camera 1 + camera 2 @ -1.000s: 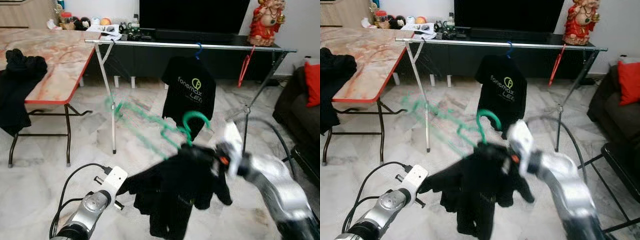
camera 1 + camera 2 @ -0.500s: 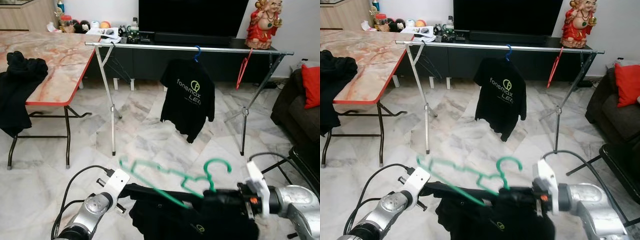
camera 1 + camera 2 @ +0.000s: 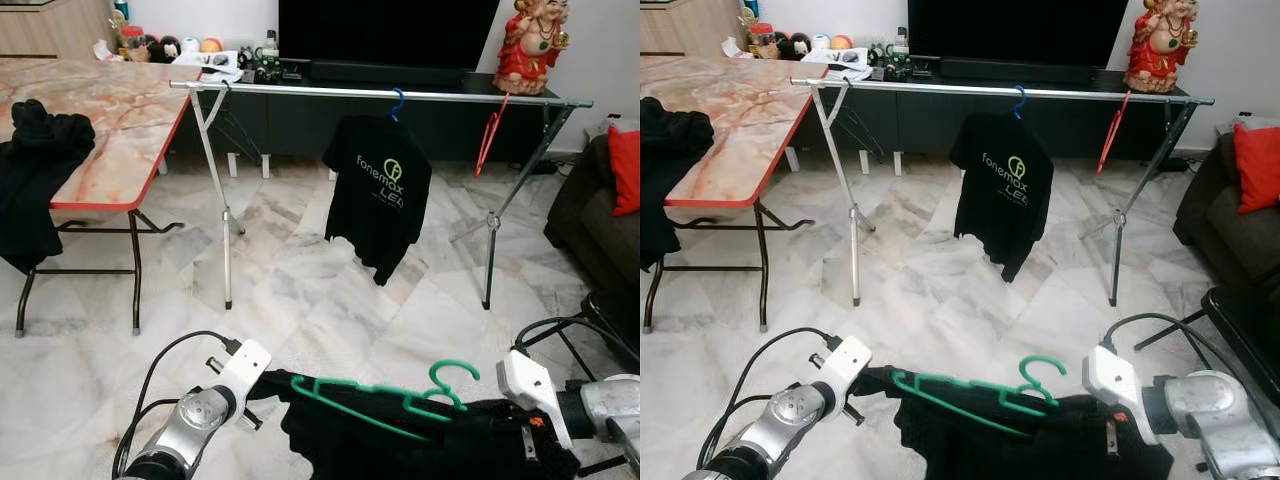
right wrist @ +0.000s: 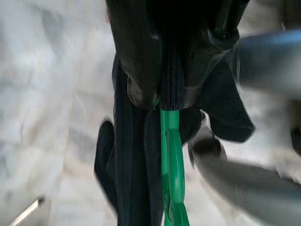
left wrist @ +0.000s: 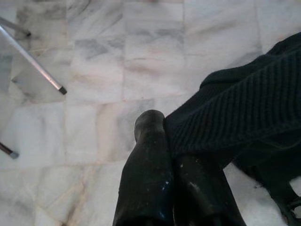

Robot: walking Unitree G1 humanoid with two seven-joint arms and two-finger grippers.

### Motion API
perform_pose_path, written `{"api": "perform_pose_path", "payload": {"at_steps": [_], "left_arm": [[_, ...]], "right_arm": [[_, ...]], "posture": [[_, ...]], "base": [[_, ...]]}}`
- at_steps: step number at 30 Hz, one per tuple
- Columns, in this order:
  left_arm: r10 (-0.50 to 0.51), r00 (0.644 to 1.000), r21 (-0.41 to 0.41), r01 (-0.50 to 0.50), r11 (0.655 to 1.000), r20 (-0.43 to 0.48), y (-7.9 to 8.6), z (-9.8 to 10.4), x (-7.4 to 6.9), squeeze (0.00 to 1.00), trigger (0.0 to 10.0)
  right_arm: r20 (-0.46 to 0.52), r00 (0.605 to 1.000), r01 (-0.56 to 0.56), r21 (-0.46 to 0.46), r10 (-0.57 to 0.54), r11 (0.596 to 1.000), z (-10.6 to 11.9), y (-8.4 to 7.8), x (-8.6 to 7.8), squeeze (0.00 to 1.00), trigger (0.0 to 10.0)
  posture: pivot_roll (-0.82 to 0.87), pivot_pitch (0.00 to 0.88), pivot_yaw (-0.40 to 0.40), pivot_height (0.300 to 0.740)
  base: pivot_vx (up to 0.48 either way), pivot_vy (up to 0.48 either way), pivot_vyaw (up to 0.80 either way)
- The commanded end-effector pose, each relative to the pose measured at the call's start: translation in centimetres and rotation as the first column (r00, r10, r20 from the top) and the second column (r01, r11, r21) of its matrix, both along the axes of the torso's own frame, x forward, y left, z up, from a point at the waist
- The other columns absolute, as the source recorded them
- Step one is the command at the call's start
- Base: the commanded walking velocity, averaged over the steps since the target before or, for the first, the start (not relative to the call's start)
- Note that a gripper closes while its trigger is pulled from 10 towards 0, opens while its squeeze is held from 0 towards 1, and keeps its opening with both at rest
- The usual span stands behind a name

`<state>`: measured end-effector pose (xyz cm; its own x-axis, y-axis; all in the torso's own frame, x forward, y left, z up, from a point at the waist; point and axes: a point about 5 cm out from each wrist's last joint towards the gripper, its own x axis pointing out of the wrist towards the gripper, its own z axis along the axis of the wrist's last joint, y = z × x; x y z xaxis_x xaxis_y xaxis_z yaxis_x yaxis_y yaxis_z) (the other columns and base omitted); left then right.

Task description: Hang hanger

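Our left gripper (image 5: 164,136) pinches the black shirt's (image 3: 420,440) edge, low before us. One green hanger (image 3: 375,398) lies across it, its far end hidden in cloth where our right gripper (image 4: 164,94) clamps hanger and shirt. Beyond, one rail (image 3: 380,92) carries three hangers and one shirt.

Green plastic hanger (image 3: 385,397) w/ black garment (image 3: 420,445), lying near-flat, hook up, low over floor
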<state>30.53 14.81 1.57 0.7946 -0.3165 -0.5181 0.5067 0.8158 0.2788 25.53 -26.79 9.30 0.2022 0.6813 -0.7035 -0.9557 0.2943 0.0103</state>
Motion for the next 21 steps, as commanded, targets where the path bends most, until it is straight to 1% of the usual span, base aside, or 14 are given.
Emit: {"api": "perform_pose_path", "payload": {"at_steps": [1,4,8,10,13,15,17,19,21], "left_arm": [[0.099,0.995,0.067,-0.097,0.993,-0.023,3.2,-0.1,0.0,0.00,0.0],[0.093,0.995,0.068,-0.092,0.993,-0.023,3.0,-0.1,0.0,0.00,0.0],[0.089,0.996,0.070,-0.087,0.994,-0.025,2.9,0.0,0.1,0.00,0.0],[0.088,0.996,0.071,-0.086,0.994,-0.026,3.0,0.0,0.1,0.00,0.0],[0.086,0.996,0.073,-0.083,0.994,-0.035,3.1,-0.1,0.0,0.00,0.0],[0.077,0.996,0.074,-0.074,0.995,-0.044,3.1,-0.2,-0.1,0.00,0.0],[0.070,0.996,0.075,-0.066,0.995,-0.054,3.1,-0.3,-0.2,0.00,0.0],[0.061,0.996,0.080,-0.056,0.995,-0.060,3.0,-0.4,-0.3,0.00,0.0],[0.057,0.996,0.082,-0.052,0.995,-0.062,3.0,-0.4,-0.3,0.00,0.0]], "right_arm": [[-0.023,0.996,0.082,-0.184,-0.087,0.980,0.1,-3.8,-0.8,0.00,0.0],[-0.006,0.995,0.096,-0.170,-0.099,0.981,0.1,-3.7,-0.6,0.00,0.0],[0.046,0.991,0.129,-0.220,-0.122,0.967,-0.4,-3.8,-0.1,0.00,0.0],[0.094,0.986,0.154,-0.241,-0.135,0.958,-0.4,-3.8,0.4,0.00,0.0],[0.183,0.968,0.215,-0.260,-0.171,0.941,-0.3,-3.8,1.6,0.00,0.0],[0.225,0.956,0.245,-0.263,-0.187,0.933,-0.2,-3.7,2.1,0.00,0.0],[0.258,0.944,0.269,-0.237,-0.206,0.934,0.0,-3.3,2.7,0.00,0.0],[0.269,0.939,0.274,-0.202,-0.216,0.940,0.1,-2.9,3.0,0.00,0.0],[0.272,0.938,0.271,-0.192,-0.214,0.943,0.2,-2.7,3.1,0.00,0.0]], "posture": [[0.01,0.110,-0.037,0.740],[0.01,0.113,-0.037,0.740],[0.01,0.111,-0.038,0.740],[0.01,0.112,-0.038,0.740],[0.01,0.112,-0.041,0.740],[0.01,0.112,-0.041,0.740],[0.01,0.112,-0.042,0.740],[0.01,0.112,-0.043,0.740],[0.01,0.112,-0.043,0.740]], "base": [[0.000,0.000,0.00],[0.000,0.000,0.00],[0.000,0.000,0.00],[0.000,0.000,0.00],[0.000,0.000,0.00],[0.000,0.000,0.00],[0.000,0.000,0.00],[0.000,0.000,0.00],[0.000,0.000,0.00]]}}
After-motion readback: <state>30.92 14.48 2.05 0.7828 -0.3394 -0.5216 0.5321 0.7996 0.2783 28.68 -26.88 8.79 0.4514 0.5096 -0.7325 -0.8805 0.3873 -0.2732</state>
